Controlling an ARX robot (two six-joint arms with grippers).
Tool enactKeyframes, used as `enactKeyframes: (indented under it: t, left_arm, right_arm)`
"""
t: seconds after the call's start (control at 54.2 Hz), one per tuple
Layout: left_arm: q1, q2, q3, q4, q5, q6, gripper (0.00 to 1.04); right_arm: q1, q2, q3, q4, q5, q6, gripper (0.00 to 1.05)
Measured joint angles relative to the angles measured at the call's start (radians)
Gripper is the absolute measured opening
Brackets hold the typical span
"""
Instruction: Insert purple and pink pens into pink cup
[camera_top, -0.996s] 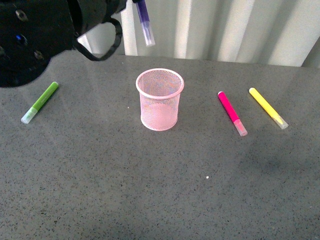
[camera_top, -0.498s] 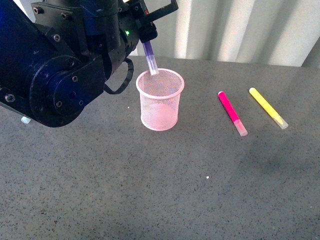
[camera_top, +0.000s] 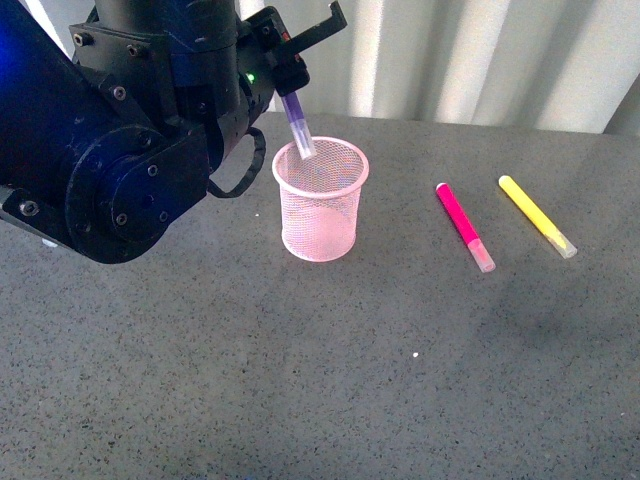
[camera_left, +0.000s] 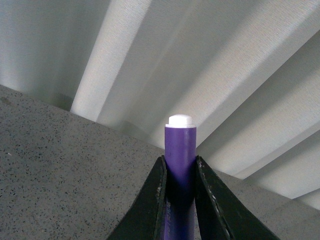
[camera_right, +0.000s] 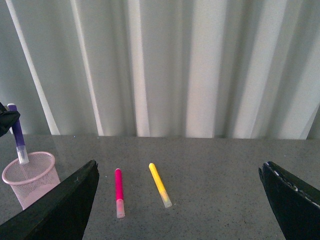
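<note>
Upper left of the front view, the left gripper (camera_top: 289, 82) is pinching the purple pen (camera_top: 297, 128) by its upper end. The pen is tilted, pale cap down, right at the mouth of the pink mesh cup (camera_top: 320, 210). The cup stands upright midway across the view on the grey speckled table (camera_top: 300, 380). Right of centre, the pink pen (camera_top: 462, 224) lies flat, and near it on the right is the yellow marker (camera_top: 535, 214). In the right wrist view, the right gripper (camera_right: 179, 167) is spread wide above the table.

Front: high, down at table (camera_top: 300, 400). L wrist: close, faces curtain (camera_left: 210, 55). R wrist: far, shares pink cup (camera_right: 31, 179) w/ front.
</note>
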Motion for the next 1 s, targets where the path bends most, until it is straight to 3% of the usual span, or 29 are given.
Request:
enactKeyframes:
  t: [0.111,0.369,0.59,0.867,0.996]
  left_arm:
    - [-0.003,0.0,-0.001,0.001,0.014,-0.004,0.14]
    - [-0.018,0.0,-0.014,0.01,0.03,-0.003,0.56]
    - [-0.008,-0.038,-0.046,0.003,0.053,0.0,1.0]
    - [0.052,-0.263,-0.137,-0.16,0.217,0.012,0.98]
    - [0.137,-0.433,-0.231,-0.253,0.337,0.031,0.98]
  right_arm:
    - [0.0,0.0,0.0,0.0,0.0,0.0,0.98]
    - [0.0,0.0,0.0,0.0,0.0,0.0,0.98]
    - [0.0,0.0,0.0,0.0,0.0,0.0,0.98]
    - [0.0,0.0,0.0,0.0,0.0,0.0,0.98]
    - [0.0,0.0,0.0,0.0,0.0,0.0,0.98]
